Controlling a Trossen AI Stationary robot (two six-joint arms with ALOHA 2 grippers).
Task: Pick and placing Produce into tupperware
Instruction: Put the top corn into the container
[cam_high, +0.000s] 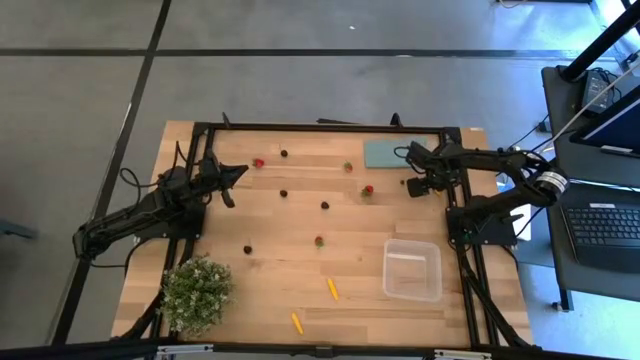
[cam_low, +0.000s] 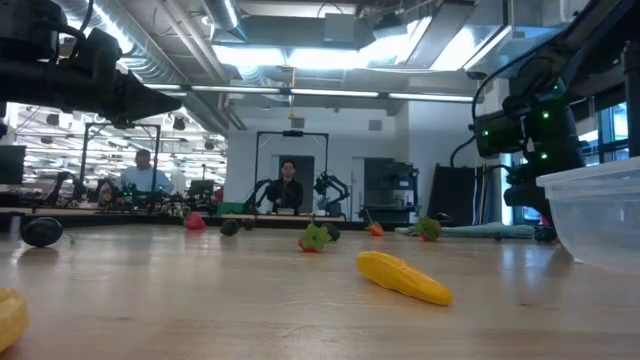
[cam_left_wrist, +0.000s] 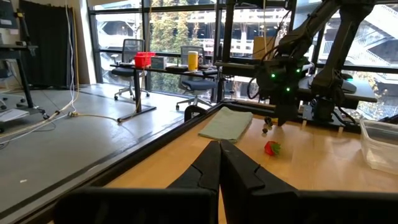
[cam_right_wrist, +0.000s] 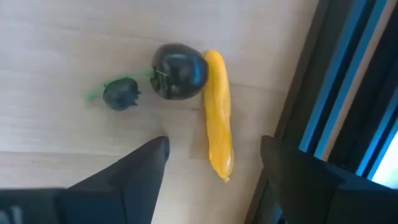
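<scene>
Yellow and blurred, a carrot-like stick (cam_low: 404, 277) lies near in the low view; another is cut off at that picture's edge. Beside it on the wooden surface (cam_high: 290, 275), the clear shallow plastic tupperware (cam_high: 412, 269) holds nothing visible. Farther back, red berries (cam_high: 368, 189) and dark round pieces (cam_high: 325, 205) lie scattered. The right tool (cam_right_wrist: 211, 155) hangs partly open over a yellow stick (cam_right_wrist: 219, 112) touching a dark round fruit (cam_right_wrist: 179, 71). The left tool (cam_left_wrist: 219, 158) is closed, empty, hovering at the far left.

A robotics lab: exposed ceiling ducts (cam_low: 190, 75), further robot rigs (cam_low: 330, 190), seated people (cam_low: 288, 185) behind.
</scene>
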